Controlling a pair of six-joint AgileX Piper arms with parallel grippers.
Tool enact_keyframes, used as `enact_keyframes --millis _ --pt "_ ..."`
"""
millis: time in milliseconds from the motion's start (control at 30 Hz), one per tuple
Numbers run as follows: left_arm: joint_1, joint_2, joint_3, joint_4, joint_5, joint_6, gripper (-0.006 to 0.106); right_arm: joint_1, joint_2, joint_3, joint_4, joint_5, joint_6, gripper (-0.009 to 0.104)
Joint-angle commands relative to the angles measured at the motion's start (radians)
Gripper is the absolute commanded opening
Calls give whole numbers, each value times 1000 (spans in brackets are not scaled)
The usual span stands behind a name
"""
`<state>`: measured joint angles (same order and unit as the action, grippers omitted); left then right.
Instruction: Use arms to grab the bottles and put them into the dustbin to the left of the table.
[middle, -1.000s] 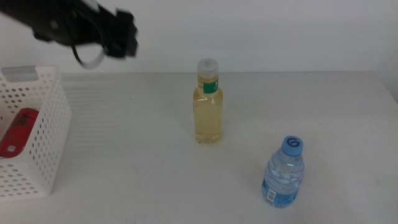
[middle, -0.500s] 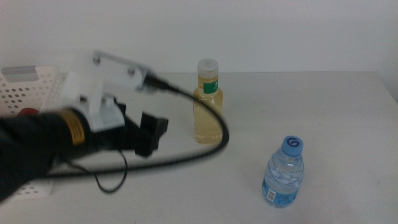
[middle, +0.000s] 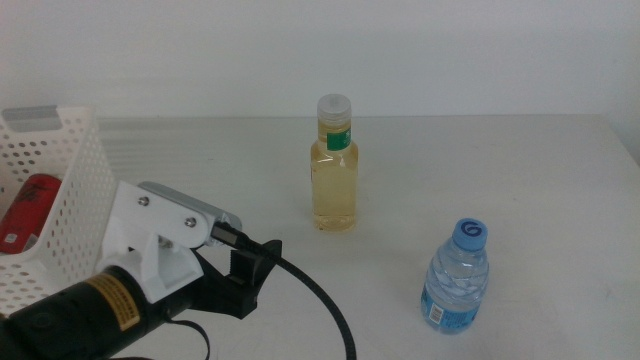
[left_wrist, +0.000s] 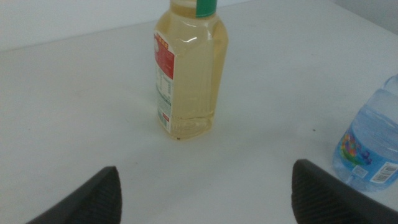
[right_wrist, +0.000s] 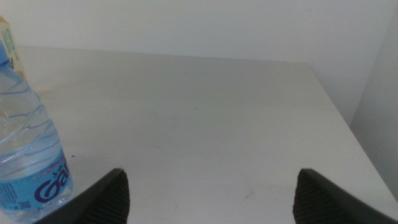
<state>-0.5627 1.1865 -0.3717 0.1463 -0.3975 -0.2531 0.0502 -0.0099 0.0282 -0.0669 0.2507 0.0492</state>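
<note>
A clear bottle of yellow liquid (middle: 334, 165) stands upright mid-table, and a blue-capped water bottle (middle: 456, 278) stands nearer the front right. The red can (middle: 30, 210) lies inside the white perforated dustbin (middle: 70, 190) at the left. My left gripper (middle: 243, 280) is low at the front left, open and empty, facing the yellow bottle (left_wrist: 189, 68) from a distance, with the water bottle (left_wrist: 373, 146) off to one side. The left gripper (left_wrist: 205, 199) holds nothing. My right gripper (right_wrist: 211, 196) is open and empty, with the water bottle (right_wrist: 28, 155) beside it; it is out of the middle view.
The off-white table (middle: 520, 170) runs to a white wall behind. Its right edge (right_wrist: 339, 112) shows in the right wrist view. The left arm's white housing (middle: 160, 240) and black cable (middle: 320, 300) lie between the dustbin and the bottles.
The left arm swung from high above the dustbin down to the table's front left. It now sits low, facing the yellow bottle. Neither bottle moved.
</note>
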Motion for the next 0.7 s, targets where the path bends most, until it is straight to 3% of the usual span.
enact_keyframes --millis 0,233,367,500,667 --pt "-4 12 -30 -3 -103 -8 90 -5 -26 -7 -7 -72 -10 74" --pt "-13 104 -78 -7 -142 -14 90 -5 -26 -7 -7 -72 -10 74" --pt "-68 163 -130 -65 -136 10 90 -5 -26 -7 -7 -72 -10 74" --pt "-114 236 -190 -196 -139 109 89 -5 -26 -7 -7 -72 -10 74" --pt "-186 330 -270 -464 -168 292 89 -5 -26 -7 -7 -72 -10 74"
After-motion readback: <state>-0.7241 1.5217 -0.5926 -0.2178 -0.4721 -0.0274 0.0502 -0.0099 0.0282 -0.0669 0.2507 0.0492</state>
